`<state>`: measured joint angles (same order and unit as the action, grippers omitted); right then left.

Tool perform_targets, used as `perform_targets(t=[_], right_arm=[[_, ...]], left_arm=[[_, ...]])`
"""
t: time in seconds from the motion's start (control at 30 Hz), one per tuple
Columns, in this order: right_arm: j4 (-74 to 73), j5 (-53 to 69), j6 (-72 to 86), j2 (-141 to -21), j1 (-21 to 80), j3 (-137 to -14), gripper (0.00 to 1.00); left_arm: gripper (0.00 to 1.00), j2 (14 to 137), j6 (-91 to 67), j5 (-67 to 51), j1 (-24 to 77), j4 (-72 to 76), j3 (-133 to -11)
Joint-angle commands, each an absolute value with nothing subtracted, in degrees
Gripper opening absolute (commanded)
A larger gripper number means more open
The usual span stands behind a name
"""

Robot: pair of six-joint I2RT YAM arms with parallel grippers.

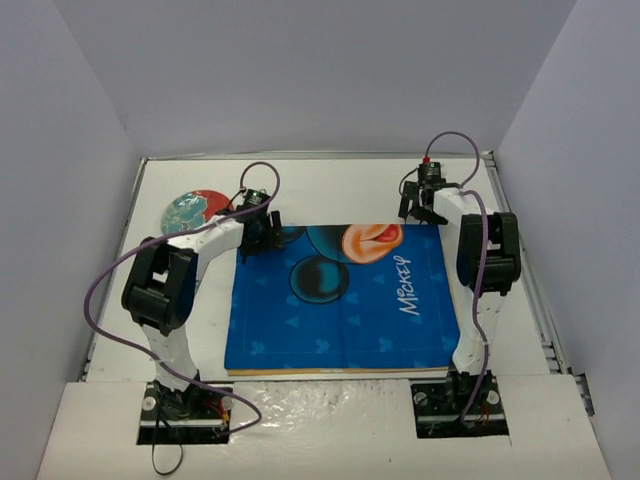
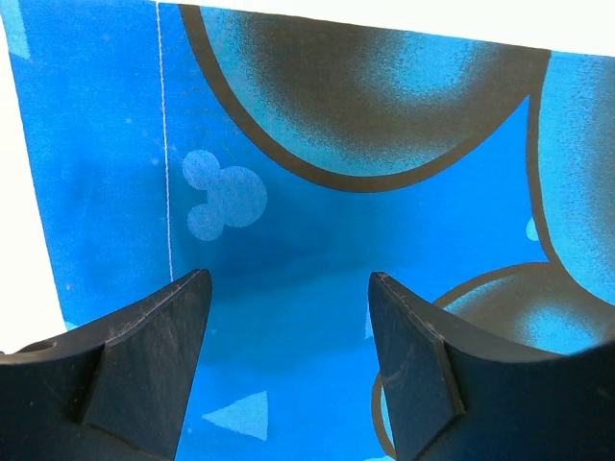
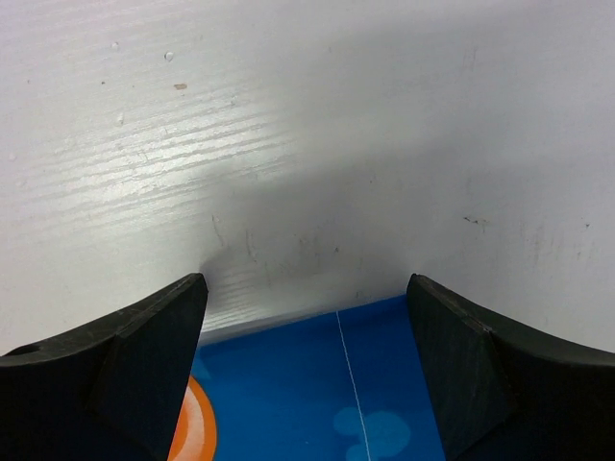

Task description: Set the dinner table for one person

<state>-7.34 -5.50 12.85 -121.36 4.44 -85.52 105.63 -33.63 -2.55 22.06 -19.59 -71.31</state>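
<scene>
Glossy counter (image 3: 288, 115), matt placemat (image 2: 106, 144).
The white counter shines in streaks, with scuffs; the placemat looks matt, with a stitched seam; the left end effector (image 2: 286, 283) has matt black plastic fingers (image 2: 135, 365).

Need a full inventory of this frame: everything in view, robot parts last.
dinner table: 1, white, fills the floor of the enclosure
placemat: 1, blue with Mickey print, flat on the table's centre, between the arms
plate: 1, round, teal and red print, far left of the table, partly hidden by the left arm
walls: 3, pale grey, left, far and right sides
cables: 2, purple, one looped along each arm
left arm: 1, white and black, reaching to the placemat's far left corner
right arm: 1, white and black, reaching to the placemat's far right corner
left gripper: 1, black, open, empty, over the placemat
right gripper: 1, black, open, empty, over the placemat's far edge
</scene>
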Motion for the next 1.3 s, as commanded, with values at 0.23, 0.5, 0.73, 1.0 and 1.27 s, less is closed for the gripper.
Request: perform_targets(t=[0.23,0.5,0.73,1.0,1.27], right_arm=[[-9.6,-0.7,11.3,-100.8,4.6,-79.8,0.85],[-10.3,1.2,15.6,-99.0,4.7,-68.0,0.86],[-8.9,0.5,16.4,-103.5,4.8,-67.0,0.87],[-7.1,0.5,17.5,-113.3,4.9,-70.8,0.87],[-7.1,0.2,17.0,-120.5,4.8,-80.2,0.87]], left_arm=[[0.63,99.6,-32.9,-0.6,22.0,-19.4,-72.6],[0.63,102.1,-34.5,0.7,21.8,-21.7,-72.3],[0.63,107.5,-35.2,1.1,21.1,-24.6,-75.8],[0.62,116.8,-34.6,0.7,19.1,-27.1,-83.7],[0.62,124.3,-35.2,0.5,17.0,-28.0,-93.0]])
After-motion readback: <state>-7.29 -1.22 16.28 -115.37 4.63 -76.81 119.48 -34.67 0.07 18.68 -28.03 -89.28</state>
